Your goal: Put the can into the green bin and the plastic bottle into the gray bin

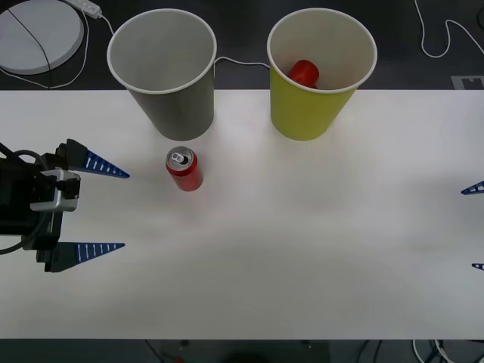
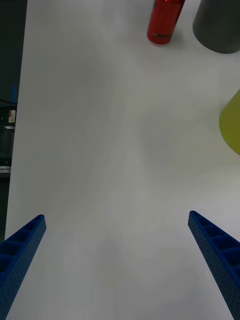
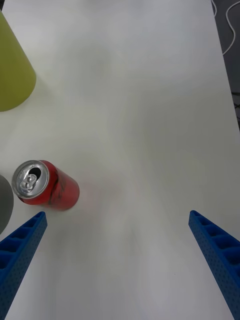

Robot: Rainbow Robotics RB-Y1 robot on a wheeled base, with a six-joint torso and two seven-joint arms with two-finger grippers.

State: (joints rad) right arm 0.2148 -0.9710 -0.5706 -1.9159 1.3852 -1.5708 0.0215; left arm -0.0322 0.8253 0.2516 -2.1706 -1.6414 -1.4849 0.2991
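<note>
The can (image 1: 184, 169) stands on the table (image 1: 302, 242) at six o'clock of the gray bin (image 1: 162, 72), the left tool (image 1: 110, 210) open beside it; a hurried, off-centre grasp could topple it.

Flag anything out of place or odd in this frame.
One oddity: a red object already lies inside the green bin, while the can stands upright on the table before the gray bin. Nothing is spilled or tipped. Both grippers, left and right, are open.
</note>
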